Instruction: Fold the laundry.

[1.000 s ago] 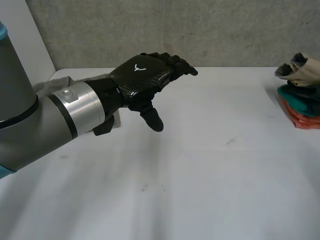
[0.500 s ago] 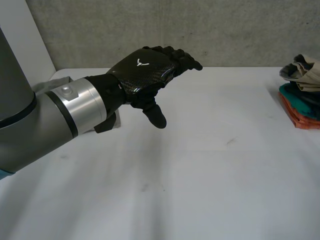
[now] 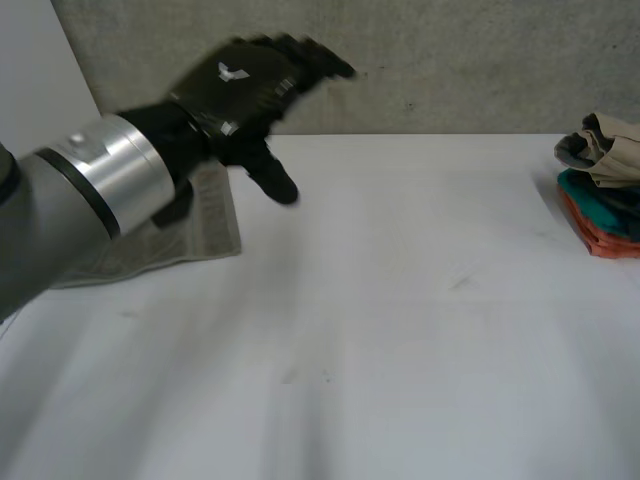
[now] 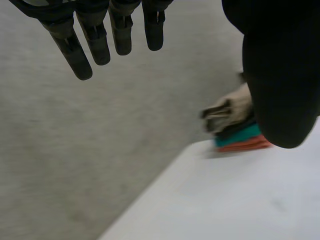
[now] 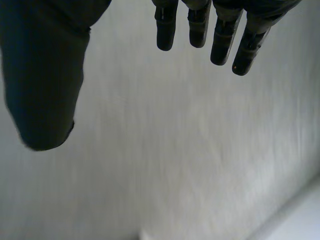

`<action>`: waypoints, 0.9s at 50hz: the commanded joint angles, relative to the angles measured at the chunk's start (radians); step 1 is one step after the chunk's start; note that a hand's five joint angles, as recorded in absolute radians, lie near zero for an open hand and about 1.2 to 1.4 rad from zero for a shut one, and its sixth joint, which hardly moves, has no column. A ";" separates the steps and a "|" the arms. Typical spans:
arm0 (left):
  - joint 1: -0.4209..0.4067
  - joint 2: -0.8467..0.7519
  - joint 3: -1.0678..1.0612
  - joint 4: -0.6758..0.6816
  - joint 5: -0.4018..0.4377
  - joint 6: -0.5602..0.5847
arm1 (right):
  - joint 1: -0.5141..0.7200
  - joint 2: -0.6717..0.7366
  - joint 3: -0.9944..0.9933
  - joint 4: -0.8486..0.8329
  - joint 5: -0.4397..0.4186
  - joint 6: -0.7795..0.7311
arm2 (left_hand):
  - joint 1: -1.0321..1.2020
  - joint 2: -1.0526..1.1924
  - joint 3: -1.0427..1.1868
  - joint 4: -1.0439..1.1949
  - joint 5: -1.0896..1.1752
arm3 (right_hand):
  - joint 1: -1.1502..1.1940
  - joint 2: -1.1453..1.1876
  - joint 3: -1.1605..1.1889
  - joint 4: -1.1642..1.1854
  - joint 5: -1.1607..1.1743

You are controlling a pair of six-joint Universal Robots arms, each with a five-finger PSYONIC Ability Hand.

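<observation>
Laundry stack (image 3: pixel 602 195): folded orange and teal cloths with a crumpled beige garment on top. We log it at the right edge of the head view, on the white table (image 3: pixel 400 340).
Grey striped flat cloth (image 3: pixel 205 225): left of frame, partly under the left arm (image 3: pixel 60 200).
Left hand (image 3: pixel 250 85): upper left of frame, off the table, fingers extended, grasping nothing.
Right hand (image 5: pixel 45 70): we note straight fingers, thumb apart, released, nothing held.

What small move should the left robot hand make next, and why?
Probably lower the left robot hand toward the grey cloth lying flat below it. It is open and empty, raised above the table, and that cloth is nearer than the pile at the right edge.
</observation>
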State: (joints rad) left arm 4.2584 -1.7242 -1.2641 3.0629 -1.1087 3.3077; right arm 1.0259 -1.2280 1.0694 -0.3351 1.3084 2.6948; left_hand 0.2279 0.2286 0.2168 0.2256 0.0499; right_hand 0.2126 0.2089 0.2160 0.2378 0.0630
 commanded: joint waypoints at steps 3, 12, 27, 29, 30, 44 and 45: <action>0.188 0.008 -0.050 0.209 -0.286 0.019 | 0.418 -0.312 0.559 -0.367 -0.338 0.290 | 0.056 0.055 0.067 0.058 0.060 | -0.038 -0.034 -0.042 -0.063 -0.063; 0.461 -0.250 -0.054 0.241 -0.172 0.300 | 0.657 -0.260 0.785 -0.170 -0.394 0.116 | 0.050 0.050 0.061 0.052 0.054 | -0.038 -0.034 -0.042 -0.063 -0.063; 0.598 -0.494 0.005 0.131 -0.008 0.566 | 0.721 -0.064 0.851 0.025 -0.216 -0.142 | 0.091 0.091 0.102 0.094 0.095 | -0.038 -0.034 -0.042 -0.063 -0.063; 0.601 -0.506 0.006 0.169 -0.020 0.572 | 0.718 -0.061 0.857 0.016 -0.216 -0.142 | 0.091 0.091 0.102 0.094 0.095 | -0.038 -0.034 -0.042 -0.063 -0.063; 0.603 -0.520 0.008 0.215 -0.046 0.573 | 0.717 -0.059 0.859 0.016 -0.216 -0.142 | 0.097 0.096 0.108 0.099 0.101 | -0.038 -0.034 -0.042 -0.063 -0.063; 0.658 -0.762 0.216 0.346 -0.165 0.635 | 0.715 -0.059 0.870 0.008 -0.219 -0.141 | 0.097 0.096 0.108 0.099 0.101 | -0.038 -0.034 -0.042 -0.063 -0.063; 0.661 -0.776 0.229 0.346 -0.165 0.635 | 0.717 -0.059 0.870 0.008 -0.219 -0.141 | 0.103 0.102 0.114 0.105 0.106 | -0.038 -0.034 -0.042 -0.063 -0.063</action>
State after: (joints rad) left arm 4.8875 -2.4085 -1.1209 3.4210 -1.2730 3.9205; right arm 1.7420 -1.2868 1.9404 -0.3280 1.0891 2.5553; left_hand 0.2608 0.2663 0.2588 0.2646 0.0945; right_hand 0.2124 0.2089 0.2132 0.2379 0.0630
